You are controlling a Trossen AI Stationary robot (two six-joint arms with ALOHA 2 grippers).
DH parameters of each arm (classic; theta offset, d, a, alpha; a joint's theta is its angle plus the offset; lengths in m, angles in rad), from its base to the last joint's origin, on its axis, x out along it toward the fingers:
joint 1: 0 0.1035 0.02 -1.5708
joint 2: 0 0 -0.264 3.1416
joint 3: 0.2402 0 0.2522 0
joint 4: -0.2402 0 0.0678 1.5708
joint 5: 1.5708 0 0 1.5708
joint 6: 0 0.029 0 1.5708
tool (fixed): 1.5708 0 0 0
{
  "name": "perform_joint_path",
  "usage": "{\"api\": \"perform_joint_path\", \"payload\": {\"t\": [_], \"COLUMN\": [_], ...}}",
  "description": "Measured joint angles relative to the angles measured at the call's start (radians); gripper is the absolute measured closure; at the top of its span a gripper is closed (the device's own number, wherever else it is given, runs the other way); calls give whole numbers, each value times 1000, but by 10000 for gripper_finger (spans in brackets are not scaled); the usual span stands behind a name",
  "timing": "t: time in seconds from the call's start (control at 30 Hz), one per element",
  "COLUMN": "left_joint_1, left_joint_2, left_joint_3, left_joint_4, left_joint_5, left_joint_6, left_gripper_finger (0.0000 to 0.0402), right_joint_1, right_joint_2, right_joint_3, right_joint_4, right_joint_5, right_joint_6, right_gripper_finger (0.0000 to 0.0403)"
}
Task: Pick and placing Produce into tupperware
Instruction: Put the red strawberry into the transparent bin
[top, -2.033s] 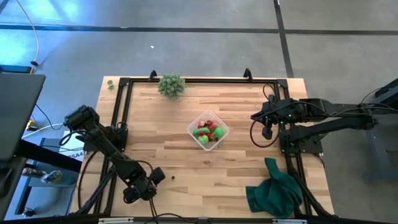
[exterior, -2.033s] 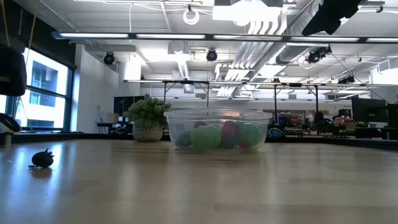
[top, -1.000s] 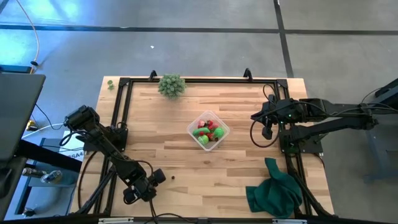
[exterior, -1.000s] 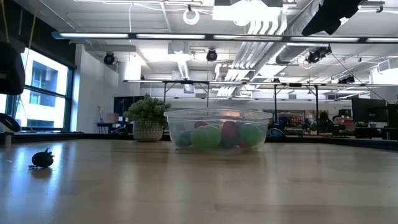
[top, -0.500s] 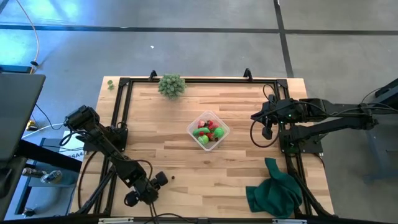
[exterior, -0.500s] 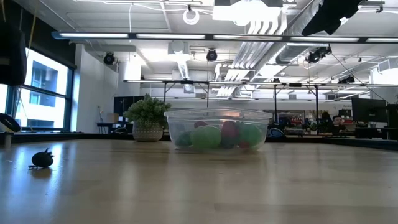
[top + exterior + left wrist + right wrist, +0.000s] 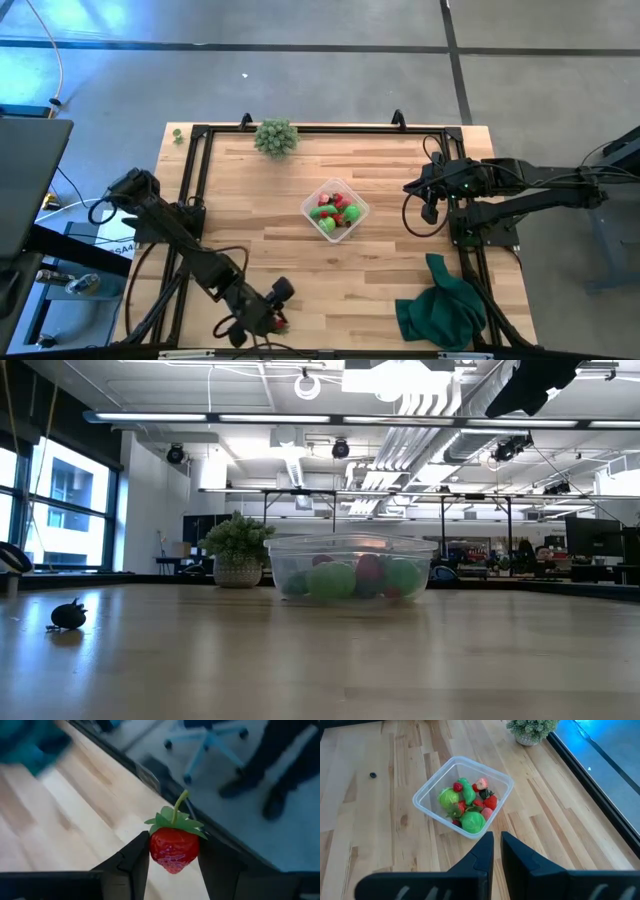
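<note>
The clear tupperware [image 7: 335, 210] stands at the table's middle, holding several red and green produce pieces; it also shows in the low view [image 7: 350, 568] and the right wrist view [image 7: 462, 797]. My left gripper [image 7: 277, 312] is at the table's near edge, shut on a red toy strawberry [image 7: 172, 850] with green leaves and a stem. A small dark piece [image 7: 68, 616] lies on the table, also in the right wrist view [image 7: 372, 775]. My right gripper [image 7: 427, 200] waits shut at the table's right side, holding nothing. My left gripper pinches the strawberry's red body [image 7: 156, 851] between its two fingers, one on each side. The leaves and stem [image 7: 179, 805] point away from the gripper, past the fingertips. The strawberry shows over the table's near edge; it is lifted clear of the wood.
A pale green bushy clump [image 7: 275, 136] stands at the far edge. A dark green cloth [image 7: 445, 300] lies at the near right corner. A small green piece [image 7: 177, 134] sits outside the black frame at the far left corner. A black frame [image 7: 300, 128] rims the table.
My left gripper has gone toward the table's right and near edge and has turned about. Its dark shape at the left of the low view has gone out of that picture.
</note>
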Motion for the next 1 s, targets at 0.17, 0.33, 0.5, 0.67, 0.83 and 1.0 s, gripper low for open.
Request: {"api": "perform_joint_path", "payload": {"t": [0.17,0.33,0.5,0.67,0.83,1.0], "left_joint_1": [69,150,221,298,395,507], "left_joint_2": [0,0,0,0,0,0], "left_joint_3": [125,245,337,387,404,405], "left_joint_4": [0,-1,-1,-1,-2,13], "left_joint_5": [-4,-9,-52,-69,-71,-71], "left_joint_6": [91,150,174,183,183,180], "left_gripper_finger": [261,261,261,261,261,261], "right_joint_1": [0,0,0,0,0,0], "right_joint_2": [0,0,0,0,0,0], "right_joint_3": [0,0,0,0,0,0], "right_joint_4": [0,0,0,0,0,0], "right_joint_5": [0,0,0,0,0,0], "right_joint_6": [0,0,0,0,0,0], "right_gripper_finger": [378,378,378,378,378,378]}}
